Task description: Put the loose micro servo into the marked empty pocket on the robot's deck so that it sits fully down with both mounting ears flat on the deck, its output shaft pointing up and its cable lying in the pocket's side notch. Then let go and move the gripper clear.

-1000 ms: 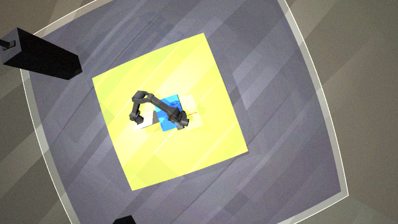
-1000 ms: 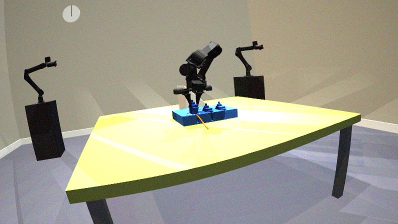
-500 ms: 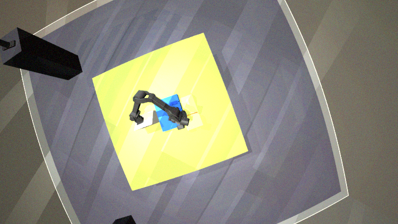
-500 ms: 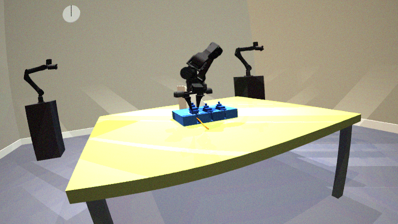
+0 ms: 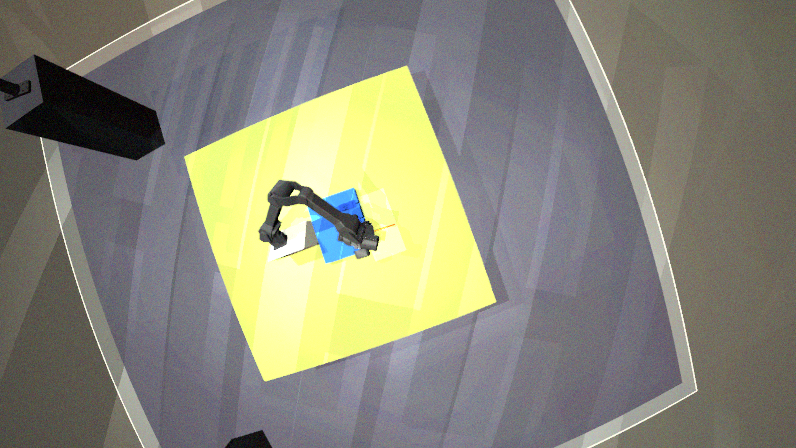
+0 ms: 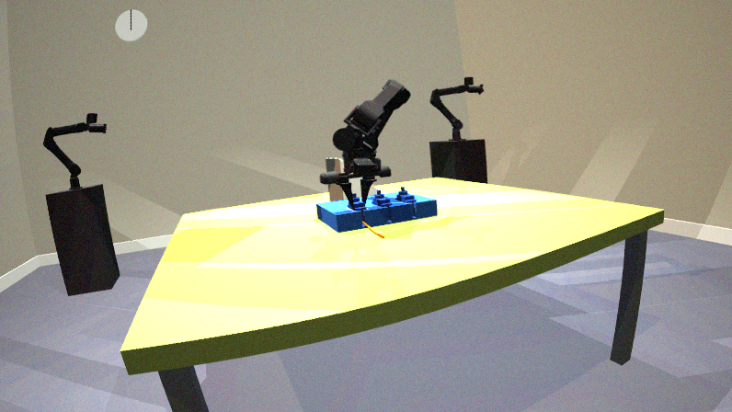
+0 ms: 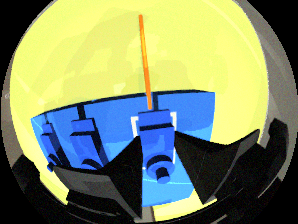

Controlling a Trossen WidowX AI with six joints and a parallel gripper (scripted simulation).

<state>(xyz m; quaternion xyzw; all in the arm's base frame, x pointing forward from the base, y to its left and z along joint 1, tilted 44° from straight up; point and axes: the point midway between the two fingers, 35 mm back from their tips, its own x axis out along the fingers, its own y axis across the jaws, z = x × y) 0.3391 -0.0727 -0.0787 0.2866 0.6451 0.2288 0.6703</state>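
The blue micro servo (image 6: 357,204) (image 7: 156,134) is upright in the marked pocket of the blue deck (image 5: 333,244) (image 6: 337,220) (image 7: 196,114), its shaft pointing up. It sits low, about level with the servos beside it; whether both ears lie fully flat cannot be told. The white pocket outline (image 7: 174,118) shows around its far end. Its orange cable (image 5: 384,227) (image 6: 373,230) (image 7: 145,60) comes out at the side notch (image 7: 155,101) and reaches out over the table. My gripper (image 5: 364,240) (image 6: 358,205) (image 7: 156,137) is shut on the servo, with one finger on each side.
Two more blue servos stand in the deck beside this one, a middle one (image 6: 380,200) (image 7: 85,140) and an outer one (image 6: 404,195) (image 7: 49,142). A pale upright panel (image 6: 335,190) stands behind the deck. The yellow table (image 5: 311,328) (image 6: 256,302) bears everything. Black pedestals (image 6: 82,240) (image 6: 457,161) stand off the table.
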